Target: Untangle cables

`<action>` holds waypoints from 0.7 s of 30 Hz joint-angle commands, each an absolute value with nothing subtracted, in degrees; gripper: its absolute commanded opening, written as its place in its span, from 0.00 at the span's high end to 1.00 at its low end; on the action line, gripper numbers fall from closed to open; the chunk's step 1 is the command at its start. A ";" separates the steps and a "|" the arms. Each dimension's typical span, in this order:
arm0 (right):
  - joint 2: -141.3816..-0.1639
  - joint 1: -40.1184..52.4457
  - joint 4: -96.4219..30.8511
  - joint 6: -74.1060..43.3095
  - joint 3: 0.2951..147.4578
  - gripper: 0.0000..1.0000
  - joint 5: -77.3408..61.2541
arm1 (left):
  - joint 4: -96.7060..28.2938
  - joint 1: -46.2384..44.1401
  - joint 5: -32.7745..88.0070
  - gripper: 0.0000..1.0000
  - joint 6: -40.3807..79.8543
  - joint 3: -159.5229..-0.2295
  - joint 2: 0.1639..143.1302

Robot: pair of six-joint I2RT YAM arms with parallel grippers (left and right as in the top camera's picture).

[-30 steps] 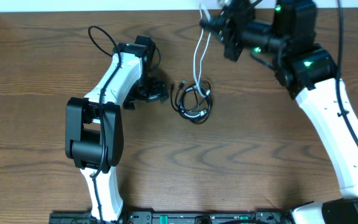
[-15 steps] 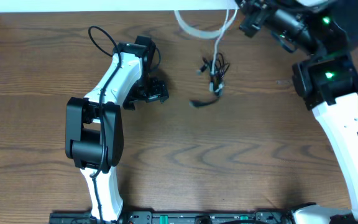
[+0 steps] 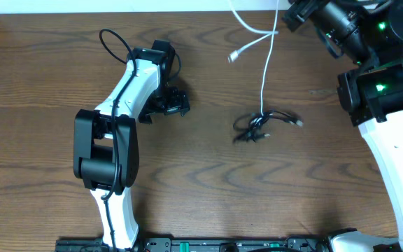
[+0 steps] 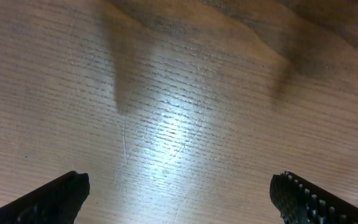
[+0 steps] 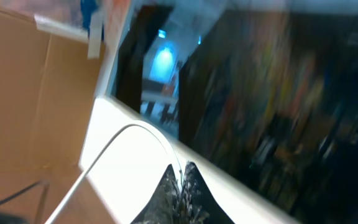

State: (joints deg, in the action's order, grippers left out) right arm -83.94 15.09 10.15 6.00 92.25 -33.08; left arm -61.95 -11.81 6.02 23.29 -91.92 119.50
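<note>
Brown wood-grain table (image 3: 208, 189) fills the overhead view, with a white strip along its top edge.

The black cable (image 3: 257, 130) hangs in a small loose knot above the table, right of centre, with one light plug end sticking out toward the right. The white cable (image 3: 263, 77) rises from that knot in a nearly straight line toward the top of the frame. Another part of it curves across the top edge and ends in a small plug in the upper middle, pointing left. White and black strands meet in the knot; how they cross there is too small to tell.

The left arm (image 3: 128, 87) stretches up the left half of the frame. The left gripper (image 3: 180, 105) points down and sits well apart from the knot. In its wrist view the left gripper (image 4: 179, 196) has its dark fingers (image 4: 48, 199) spread wide over bare wood, nothing between them.

The right arm (image 3: 390, 154) runs up the right edge and bends left at the top. The right gripper (image 3: 290, 15) sits in the upper right corner, where the white strand arrives. In its blurred wrist view the right gripper (image 5: 182, 180) has its fingers (image 5: 166, 193) pressed together on the white cable (image 5: 132, 127), which arcs away to the lower left. A white ledge (image 5: 123, 162), a cardboard panel (image 5: 23, 93) and a dark blurred room lie behind.
</note>
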 commanded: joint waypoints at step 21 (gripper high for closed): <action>-84.20 14.83 -49.50 3.25 92.97 0.99 -12.75 | -62.24 -11.57 5.50 0.02 23.00 -92.12 120.11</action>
